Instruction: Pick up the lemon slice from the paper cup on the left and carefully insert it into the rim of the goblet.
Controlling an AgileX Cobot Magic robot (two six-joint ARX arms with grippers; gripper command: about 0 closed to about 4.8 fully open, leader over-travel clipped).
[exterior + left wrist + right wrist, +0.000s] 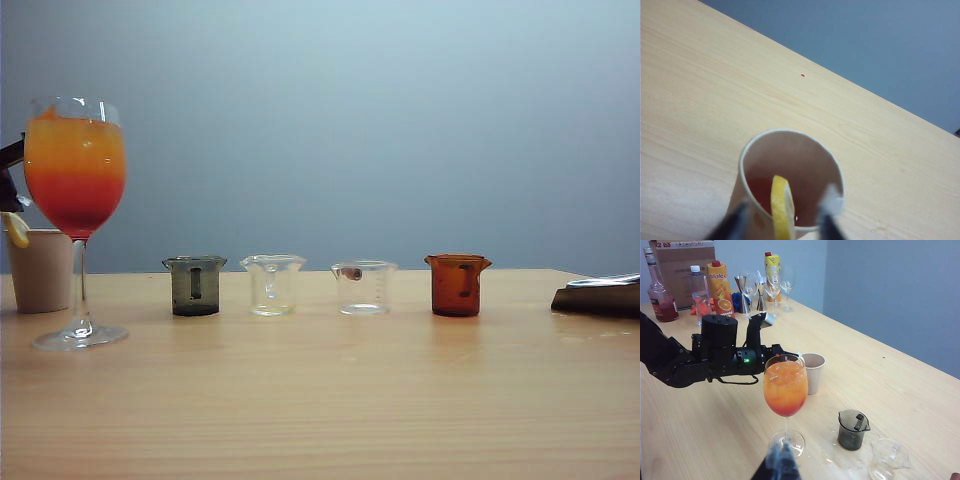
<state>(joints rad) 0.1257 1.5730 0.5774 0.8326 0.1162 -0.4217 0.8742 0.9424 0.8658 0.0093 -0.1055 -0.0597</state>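
Observation:
The beige paper cup [747, 161] stands at the table's far left, just behind the goblet [75, 170], whose drink is layered orange over red. The lemon slice [782, 206] sits on the cup's rim, part of it hanging outside the wall. My left gripper [782, 225] hangs over the cup's near rim. Its fingers [735, 222] straddle the slice with a gap on each side, so it is open. From the right wrist view, the left arm reaches to the cup [813, 372] behind the goblet [785, 385]. My right gripper [781, 457] is shut, empty, high at the right.
A row of small beakers stands mid-table: a grey one [195, 285], two clear ones [272, 284] [363, 287] and an amber one [458, 284]. Bottles, juice cartons [720, 287] and spare glasses crowd the table's far end. A dark object [600, 295] lies at the right edge.

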